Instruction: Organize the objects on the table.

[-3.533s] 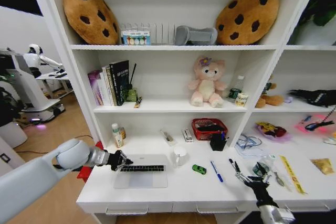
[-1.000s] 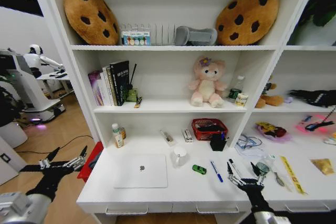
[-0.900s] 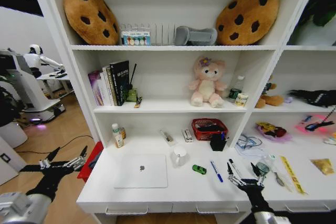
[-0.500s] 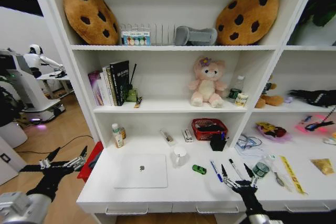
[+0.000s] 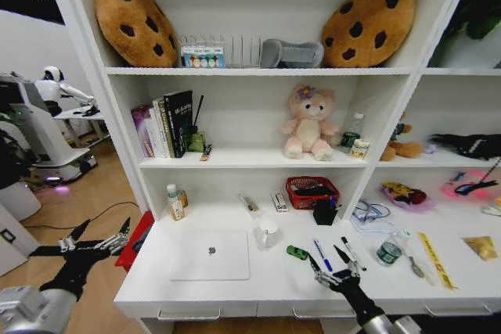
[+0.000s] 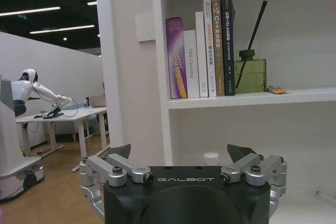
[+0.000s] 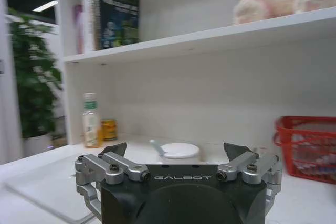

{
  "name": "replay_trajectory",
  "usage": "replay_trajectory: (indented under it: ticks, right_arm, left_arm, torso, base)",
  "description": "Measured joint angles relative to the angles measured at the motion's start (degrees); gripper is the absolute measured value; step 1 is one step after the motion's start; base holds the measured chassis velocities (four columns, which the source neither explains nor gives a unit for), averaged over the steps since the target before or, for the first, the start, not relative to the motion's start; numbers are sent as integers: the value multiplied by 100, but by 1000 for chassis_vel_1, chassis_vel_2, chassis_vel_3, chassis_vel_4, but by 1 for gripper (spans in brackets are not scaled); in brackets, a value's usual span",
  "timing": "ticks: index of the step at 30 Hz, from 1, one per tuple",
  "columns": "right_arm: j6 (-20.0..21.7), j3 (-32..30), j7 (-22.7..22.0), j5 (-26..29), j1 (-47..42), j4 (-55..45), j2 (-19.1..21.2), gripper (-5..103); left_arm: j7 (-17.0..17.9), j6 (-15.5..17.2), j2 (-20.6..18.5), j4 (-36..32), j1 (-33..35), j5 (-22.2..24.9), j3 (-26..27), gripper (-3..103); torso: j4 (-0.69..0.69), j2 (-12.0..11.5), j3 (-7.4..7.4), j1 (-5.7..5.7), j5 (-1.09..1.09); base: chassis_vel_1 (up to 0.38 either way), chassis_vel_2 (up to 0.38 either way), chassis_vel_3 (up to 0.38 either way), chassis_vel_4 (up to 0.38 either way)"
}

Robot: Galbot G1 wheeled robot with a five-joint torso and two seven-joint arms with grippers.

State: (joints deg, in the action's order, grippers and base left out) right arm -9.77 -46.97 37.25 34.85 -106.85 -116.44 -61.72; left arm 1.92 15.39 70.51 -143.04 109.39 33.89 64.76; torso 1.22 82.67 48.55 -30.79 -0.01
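On the white table [image 5: 262, 281] lies a silver laptop [image 5: 210, 254], lid shut. To its right sit a tiny green toy car [image 5: 297, 253], a blue pen [image 5: 319, 255], a black pen [image 5: 351, 252] and a green-lidded jar [image 5: 388, 253]. My right gripper [image 5: 326, 259] hovers open over the front edge, just in front of the car and the blue pen, holding nothing; its own camera shows its fingers spread [image 7: 177, 150]. My left gripper [image 5: 100, 231] hangs open off the table's left end [image 6: 178, 150].
A white mug [image 5: 268, 232] stands right of the laptop, seen ahead of the right gripper [image 7: 178, 152]. Behind are a red basket [image 5: 311, 191], a black pen holder [image 5: 324, 211] and a bottle [image 5: 174, 202]. Shelves with books [image 6: 202, 48] rise above; more clutter lies at the far right.
The laptop lid went from raised to shut and my left arm drew back off the table's left end. My right gripper slid left along the front edge, from the jar to the pens.
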Motion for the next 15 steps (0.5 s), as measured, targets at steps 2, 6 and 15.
replay_trajectory:
  ticks: [2, 6, 15]
  right_arm:
    - [19, -74, 362, 148, 157, 257, 264, 100]
    - [-114, -259, 994, 139, 545, 997, 809, 100]
    - [-328, 138, 988, -370, 1499, 2038, 1228, 100]
  left_arm:
    - [0, 0, 0, 0, 0, 1, 0, 100]
    - [-2, -1, 0, 0, 0, 2, 0, 100]
    - [-2, -2, 0, 0, 0, 3, 0, 100]
  torso:
    - [-1, 0, 0, 0, 3]
    - [3, -1, 1, 0, 3]
    - [-1, -1, 1, 0, 2]
  base:
    - [0, 0, 0, 0]
    - [0, 0, 0, 0]
    - [0, 0, 0, 0]
